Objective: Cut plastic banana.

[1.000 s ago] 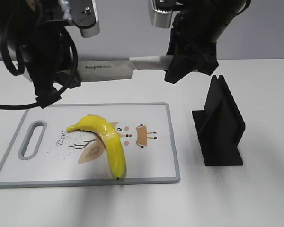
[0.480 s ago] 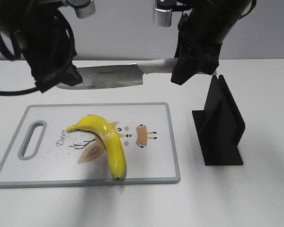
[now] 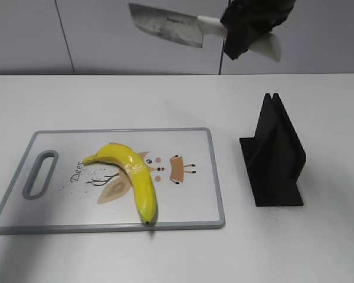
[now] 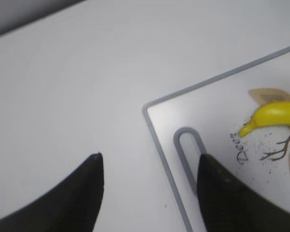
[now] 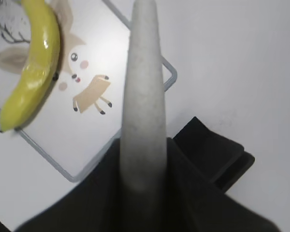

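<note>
The plastic banana (image 3: 131, 178) lay whole on the cutting board (image 3: 189, 203), curving from its stem end near the board's printed lettering down to its dark tip at the near edge. High above the table and well apart from the fruit, the right gripper (image 3: 243, 30) was clamped on the pale handle of the knife (image 3: 168, 23), whose broad blade pointed left against the grey wall at the top of the exterior view. The black knife stand (image 3: 274, 156) stood on the white table (image 3: 106, 100) just right of the board.

The right wrist view looked down past the knife's handle (image 5: 142, 96), held tight between the dark fingers (image 5: 101, 193), and showed the banana (image 5: 33, 60) on the board (image 5: 169, 79) below and to the left, with part of the stand (image 5: 217, 157) at the right; the blade itself was out of that view.

The left gripper (image 4: 150, 198) was outside the exterior view. Its own wrist camera showed two dark fingertips (image 4: 87, 188) spread apart with nothing between them, hanging over the bare table by the board's slotted handle corner (image 4: 186, 145). Only the stem end of the banana (image 4: 270, 116) appeared there, off to the right of the parted jaws.
</note>
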Tool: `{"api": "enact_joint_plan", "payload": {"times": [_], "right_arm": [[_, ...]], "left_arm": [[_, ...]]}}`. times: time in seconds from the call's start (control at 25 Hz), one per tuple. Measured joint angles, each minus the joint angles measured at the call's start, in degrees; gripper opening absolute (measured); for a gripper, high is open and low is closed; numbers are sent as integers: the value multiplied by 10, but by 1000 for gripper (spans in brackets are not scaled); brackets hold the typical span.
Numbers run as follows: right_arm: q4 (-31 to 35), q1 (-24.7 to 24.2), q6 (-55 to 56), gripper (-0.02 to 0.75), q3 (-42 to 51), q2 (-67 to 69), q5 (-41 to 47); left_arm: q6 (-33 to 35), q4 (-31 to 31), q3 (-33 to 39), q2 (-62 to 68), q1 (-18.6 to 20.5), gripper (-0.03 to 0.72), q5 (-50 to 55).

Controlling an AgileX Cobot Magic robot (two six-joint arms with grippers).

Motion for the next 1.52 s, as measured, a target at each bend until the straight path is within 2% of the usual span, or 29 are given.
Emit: {"api": "enact_joint_plan", "payload": {"times": [0.12,0.32,0.56,0.76,1.04,1.28,1.52], "right_arm": [[-14,-5,144,188,-20,0,12],[-45,-27,298,188,-5,-17,15],[-95,-31,383,188,144,-154,-24],[-99,-31,417,188,271,-237,-82],[-99,-31,426,188,360,-251,-117],[-99,-31,427,188,412,-251,-150],[-101,-31,431,188,457,-251,-191]], "left_arm": [[-58,2,0,0,48,586,74],[-78,8,22,-25,94,568,100],[-80,8,151,-194,108,563,102],[-80,4,271,-367,108,564,82],[-80,4,409,-613,108,563,49],[-80,-22,478,-782,108,563,59],[-80,-33,502,-858,108,556,69]]}}
